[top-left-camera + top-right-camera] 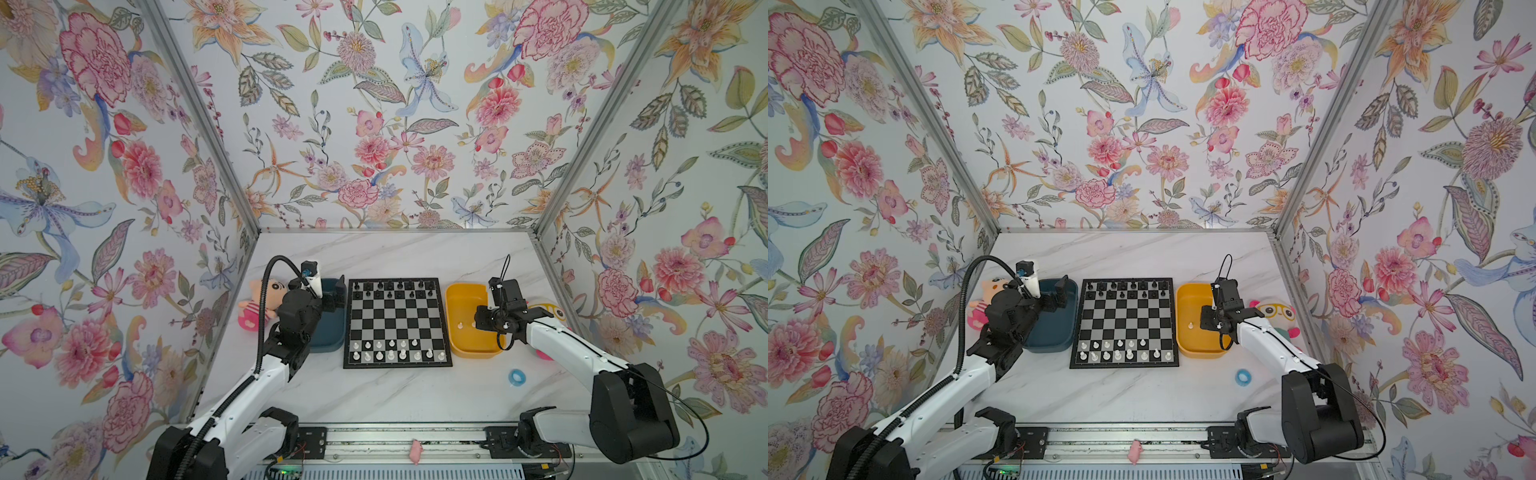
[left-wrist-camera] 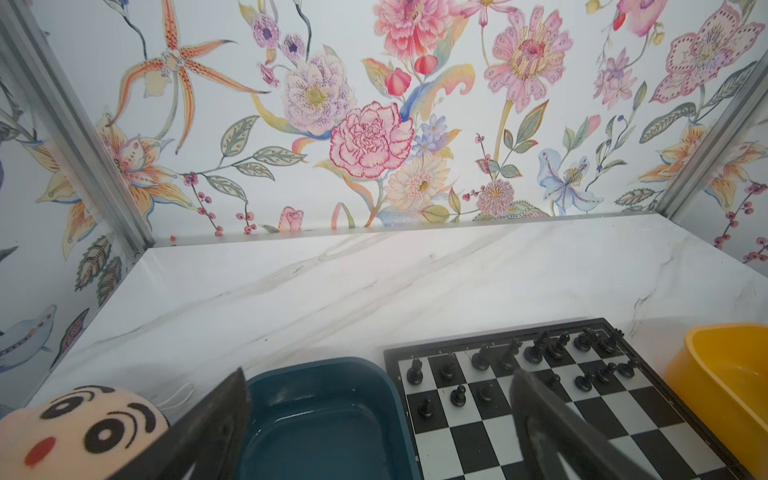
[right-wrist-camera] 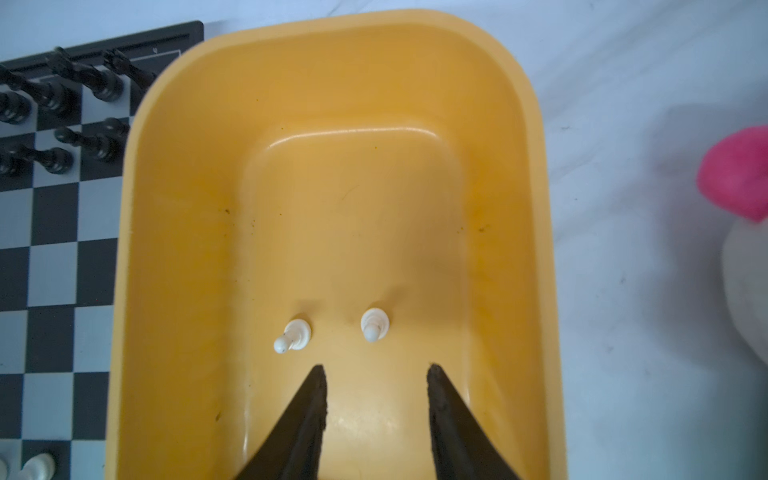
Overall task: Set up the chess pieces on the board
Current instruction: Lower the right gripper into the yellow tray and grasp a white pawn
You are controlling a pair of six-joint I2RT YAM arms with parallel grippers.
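Trouble is most likely at the grab. A white pawn [image 3: 375,326] and a second pawn [image 3: 293,334] are parked close together on the floor of the yellow tray [image 3: 540,208], right of the board [image 1: 397,322]. If the approach is off-centre, one could get tipped over or squirted sideways. The right claw [image 3: 376,368] is held partly open over the tray's near part, with nothing gripped and nothing touched. The other white pieces [image 1: 390,351] are lined up on the board's near two rows.
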